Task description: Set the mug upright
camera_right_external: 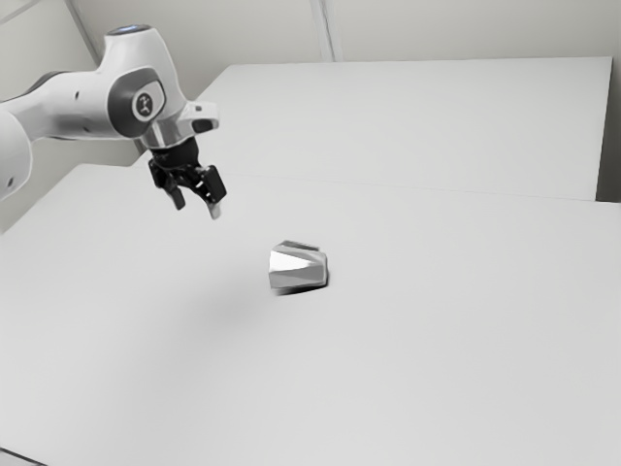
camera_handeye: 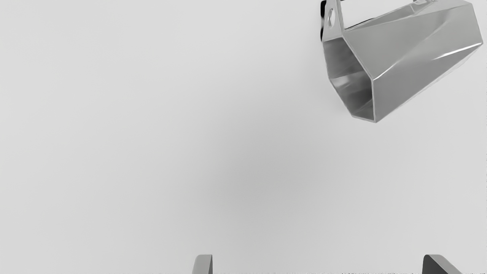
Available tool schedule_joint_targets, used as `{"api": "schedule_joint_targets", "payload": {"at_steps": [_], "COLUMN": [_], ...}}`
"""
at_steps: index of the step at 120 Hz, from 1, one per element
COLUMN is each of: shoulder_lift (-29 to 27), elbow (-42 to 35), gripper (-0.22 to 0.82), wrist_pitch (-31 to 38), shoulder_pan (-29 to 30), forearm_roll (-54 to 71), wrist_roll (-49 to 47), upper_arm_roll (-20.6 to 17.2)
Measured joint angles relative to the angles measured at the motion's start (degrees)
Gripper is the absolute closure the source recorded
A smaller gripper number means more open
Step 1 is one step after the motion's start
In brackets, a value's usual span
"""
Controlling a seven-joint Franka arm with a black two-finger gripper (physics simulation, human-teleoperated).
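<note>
My gripper point(camera_right_external: 197, 208) hangs above the table in the exterior view, higher than the mug and toward the exterior view's left of it. A silver, faceted mug point(camera_right_external: 298, 268) lies on its side on the table. In the wrist view the mug point(camera_handeye: 411, 49) shows its open mouth and a handle along one side, part of it cut off by the picture's edge. The gripper point(camera_handeye: 317, 264) stands open there, its two fingertips wide apart with nothing between them, and the mug is apart from both.
The mug rests on a large white table point(camera_right_external: 408, 369). Behind it, toward the back, stands a pale flat panel or surface point(camera_right_external: 417, 121), with light walls beyond.
</note>
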Motion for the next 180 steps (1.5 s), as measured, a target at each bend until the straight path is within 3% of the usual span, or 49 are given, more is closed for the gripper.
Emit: {"api": "schedule_joint_targets", "payload": {"at_steps": [16, 52, 88, 152, 180], "shoulder_lift": [-0.93, 4.73, 13.26, 20.58, 21.17], "elbow": [-2.65, -10.03, -7.51, -1.65, -1.81], "gripper": [0.0, 0.0, 0.0, 0.0, 0.0], "wrist_pitch": [0.7, 2.36, 4.21, 5.53, 5.71], "shoulder_pan": [-0.44, 0.7, 0.57, 0.7, 0.71], "forearm_roll": [-1.67, -24.82, -42.45, -50.74, -55.92], "wrist_roll": [-0.16, 4.63, 11.56, 18.25, 19.68], "upper_arm_roll": [0.98, 2.67, 4.05, 5.01, 4.95]}}
